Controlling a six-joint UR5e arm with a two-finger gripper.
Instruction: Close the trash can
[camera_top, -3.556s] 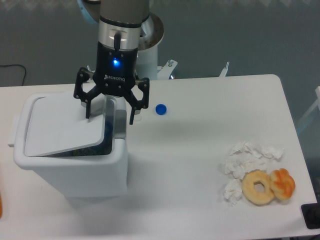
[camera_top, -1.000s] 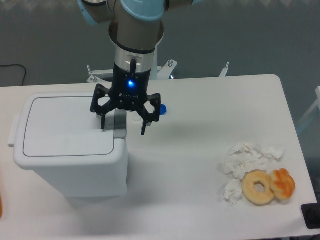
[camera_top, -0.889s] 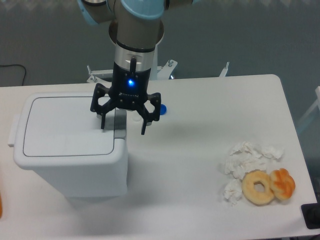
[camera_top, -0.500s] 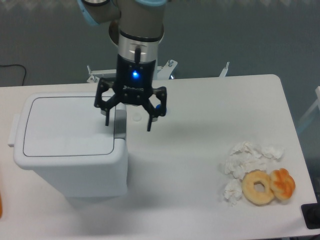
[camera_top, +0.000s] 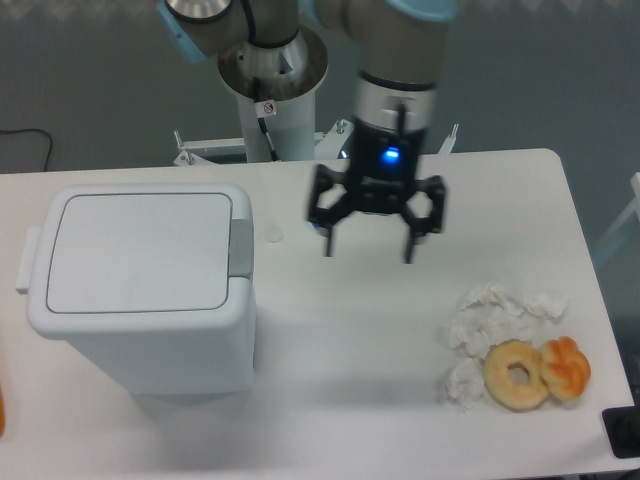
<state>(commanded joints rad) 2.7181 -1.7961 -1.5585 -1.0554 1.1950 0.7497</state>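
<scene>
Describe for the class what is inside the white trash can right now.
Nothing inside can be seen. The trash can has its flat lid shut flush, covering the opening completely. The open gripper hovers apart, to its right.

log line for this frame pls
trash can: lid flat, shut | gripper: open, empty, over table right of can | task: looks done

White table, rounded corner, against dull grey-blue floor; black cable on floor at left.
</scene>
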